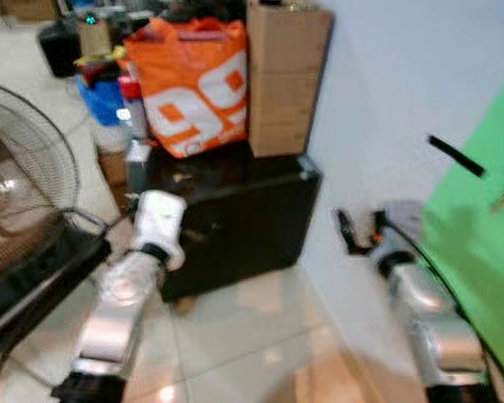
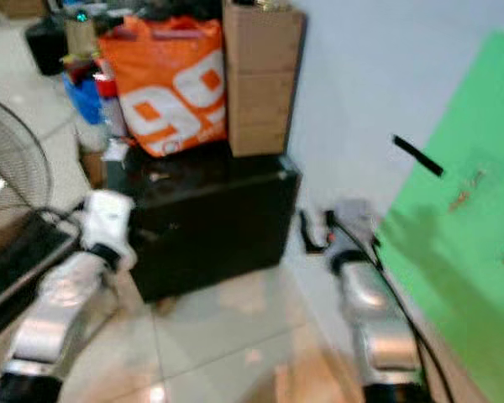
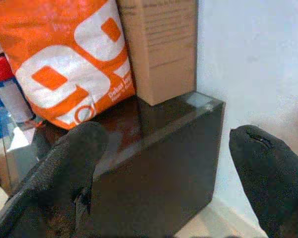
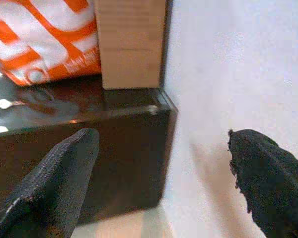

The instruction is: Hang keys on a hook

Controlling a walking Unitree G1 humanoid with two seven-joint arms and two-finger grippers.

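Both arms reach forward with left gripper (image 3: 164, 163) and right gripper (image 4: 164, 163) spread wide and empty, facing the black cabinet (image 1: 235, 210); keys hang on the green panel, so task looks already started.

Glossy black cabinet (image 1: 244, 214), smooth top mirroring light; matt brown cardboard box (image 1: 281, 75), plain paper surface; orange bag (image 1: 193, 84), slightly shiny woven plastic with white print; polished floor tiles (image 1: 252, 336), pale and reflective; matt painted wall (image 1: 386, 92); flat green panel (image 1: 479, 218), unglossed; thin metal wire fan guard (image 1: 34, 168); brushed silver metal arms; black gripper fingers (image 3: 64, 178), rough, textured rubbery skin.
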